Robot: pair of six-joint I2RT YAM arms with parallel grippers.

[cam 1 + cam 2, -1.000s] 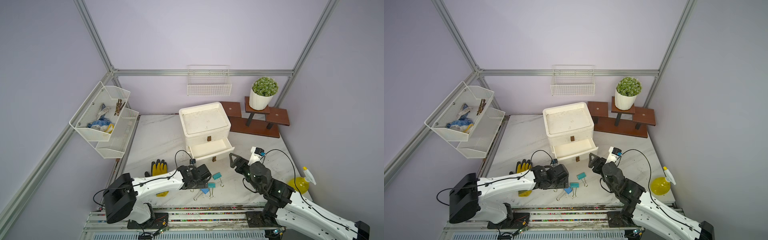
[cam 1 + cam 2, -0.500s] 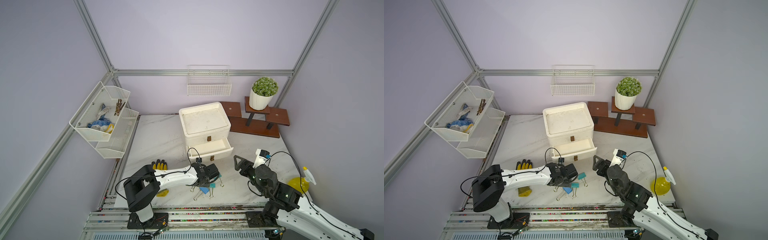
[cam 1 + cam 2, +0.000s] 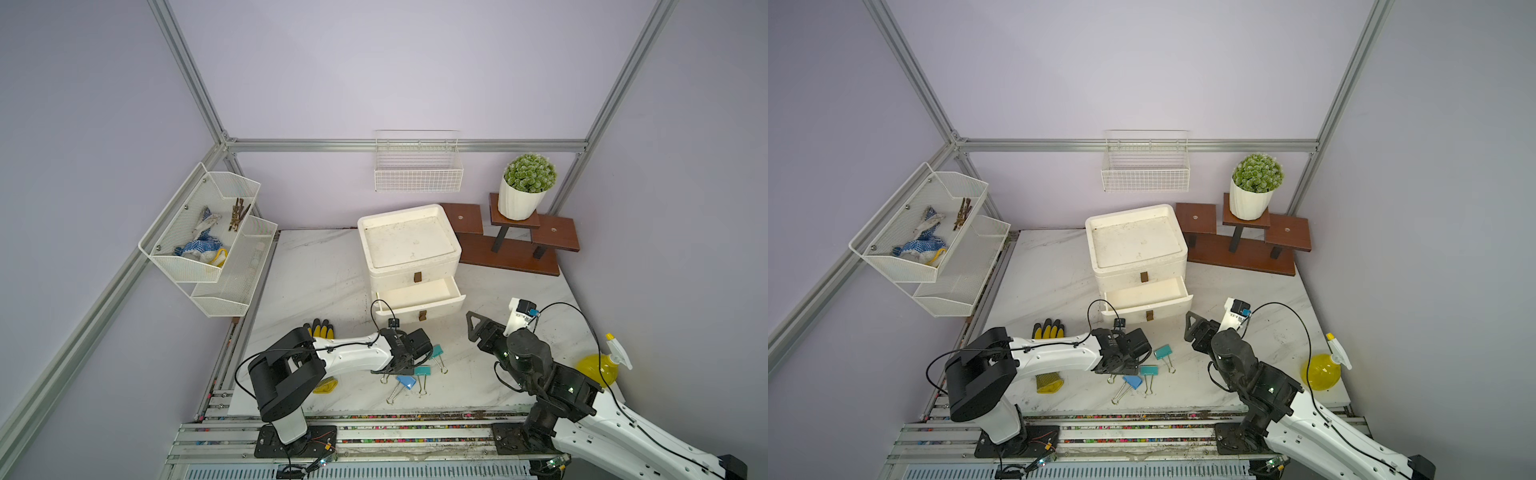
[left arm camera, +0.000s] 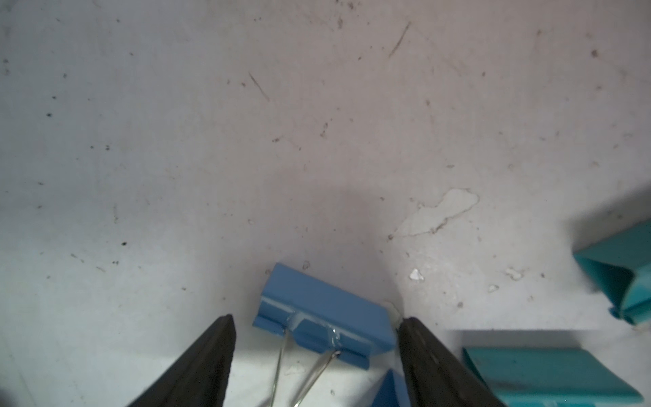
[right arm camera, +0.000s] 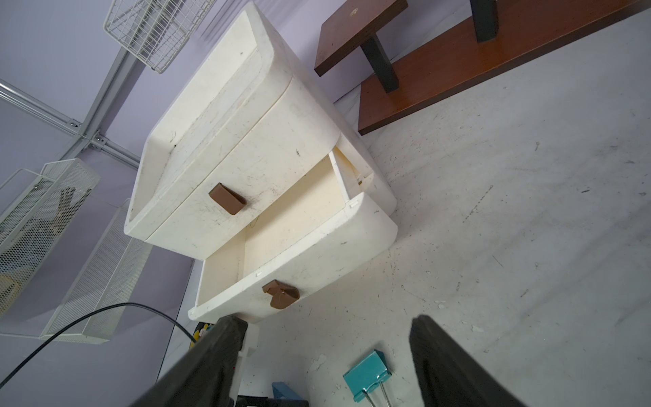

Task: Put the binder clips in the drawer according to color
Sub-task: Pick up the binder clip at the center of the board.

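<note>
**Top views.** The left gripper [image 3: 397,368] is down at the white marble-patterned tabletop [image 3: 316,282]. It is in front of the cream two-drawer plastic chest [image 3: 409,241], whose lower drawer [image 3: 399,309] stands pulled out. Three fold-back clips lie just beside the gripper, all on the table and outside the drawer.
- A teal binder clip [image 3: 436,352] has its wire handles pointing toward the near edge and the robot's right.
- A second teal binder clip [image 3: 422,371] has its handles pointing straight toward the near edge.
- A light blue binder clip [image 3: 406,381] has a diagonal long axis, with handles toward the near edge and the robot's left.

The right gripper [image 3: 1192,328] hovers well apart from them. Compared with one second before, the left arm's elbow has swung inward and its gripper has sunk to the table. The three clips have not moved.

**Left wrist.** Another light blue binder clip [image 4: 324,317] lies between the black fingers [image 4: 208,363]. Its long axis spans the gap slightly askew, and its silver handles run back toward the wrist. The jaws are still mostly open around it. One finger is just beside one end of the clip, and bare tabletop shows at the other end. No grip is seen.

**Right wrist.** The jaws are wide, with nothing between them. The first teal clip lies on the table beyond them, handles toward the camera, with the open drawer farther off.
</note>
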